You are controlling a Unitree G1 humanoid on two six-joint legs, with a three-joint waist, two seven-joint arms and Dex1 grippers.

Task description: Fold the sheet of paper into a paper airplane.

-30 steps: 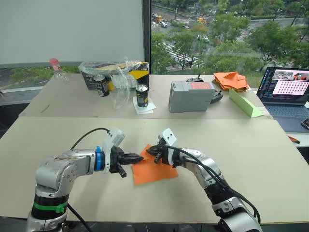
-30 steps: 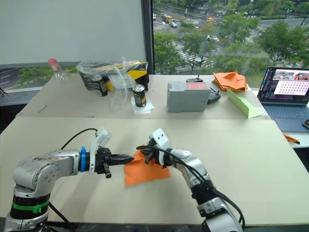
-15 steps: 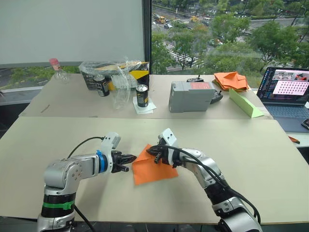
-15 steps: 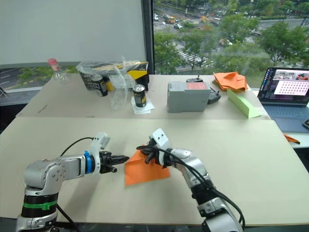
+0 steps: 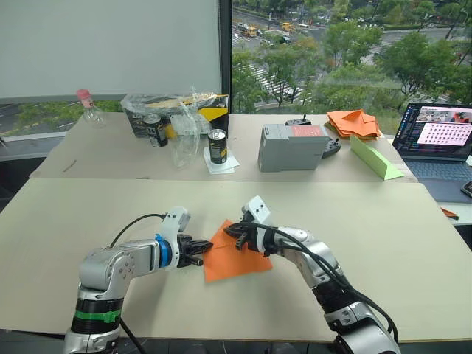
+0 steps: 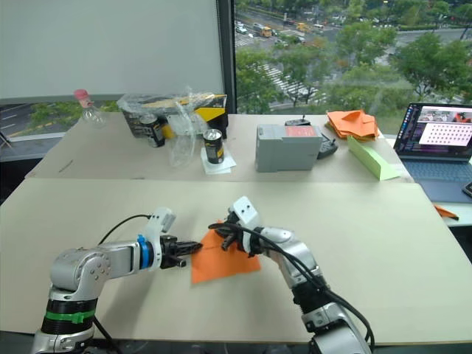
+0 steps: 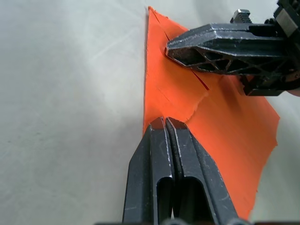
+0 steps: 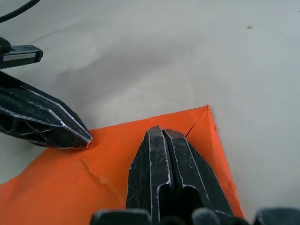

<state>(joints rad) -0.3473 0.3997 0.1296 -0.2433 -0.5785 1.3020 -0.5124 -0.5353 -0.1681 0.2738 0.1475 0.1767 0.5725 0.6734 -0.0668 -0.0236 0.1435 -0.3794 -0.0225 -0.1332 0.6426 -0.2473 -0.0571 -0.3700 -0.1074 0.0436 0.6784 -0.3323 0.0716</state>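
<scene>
The sheet of paper (image 5: pixel 236 262) lies flat on the near table as a bright-orange shape with one pointed corner at its far side. It carries creases and folded flaps (image 7: pixel 225 126). My left gripper (image 5: pixel 200 259) is shut, and its fingertips (image 7: pixel 163 124) touch the paper's left edge low on the table. My right gripper (image 5: pixel 229 230) is also shut; its fingertips (image 8: pixel 161 135) press down on the paper just behind the pointed corner (image 8: pixel 206 108). The two grippers' tips are a short way apart, with creased paper between them.
On the far table stand a grey box (image 5: pixel 290 146), two drink cans (image 5: pixel 217 145) (image 5: pixel 155 130), a crumpled plastic bag over a box (image 5: pixel 177 107) and a bottle (image 5: pixel 88 107). A heap of orange paper pieces (image 5: pixel 354 122), a light-green paper wedge (image 5: pixel 375 157) and a laptop (image 5: pixel 439 140) are at far right.
My left gripper has drawn back off the paper's upper-left part and slid nearer along the left edge, its arm lower. The right gripper and the paper have stayed put.
</scene>
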